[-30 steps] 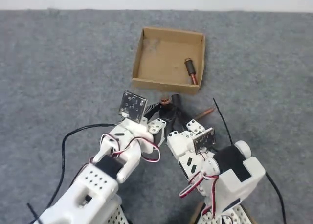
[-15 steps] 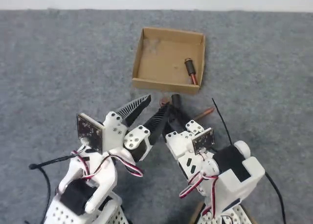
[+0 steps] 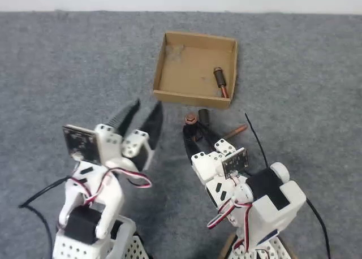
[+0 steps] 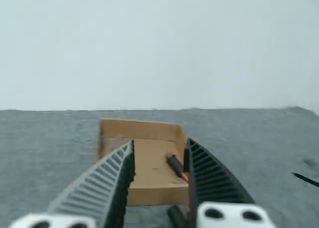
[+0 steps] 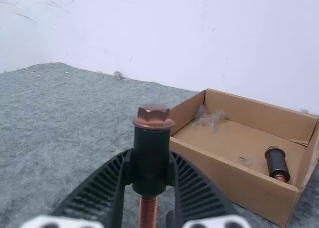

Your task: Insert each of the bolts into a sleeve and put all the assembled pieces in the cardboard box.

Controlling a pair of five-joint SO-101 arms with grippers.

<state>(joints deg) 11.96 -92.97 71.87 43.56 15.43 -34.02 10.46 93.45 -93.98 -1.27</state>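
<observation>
Right now the right fingers [image 5: 119, 175] are clamped on a black sleeve [image 5: 149, 161] that stands upright with a copper bolt [image 5: 153, 117] through it (head on top, shank showing below the grip). Just past their tips sits a second sleeve [image 3: 203, 116], a loose bolt [image 3: 236, 130] lies on the grey bench [image 3: 294, 72] beside them, and farther ahead the cardboard box [image 3: 186, 96] holds one assembled piece [image 3: 219, 79]. The left fingers [image 3: 153, 122] are spread wide around nothing, pointing toward the box.
</observation>
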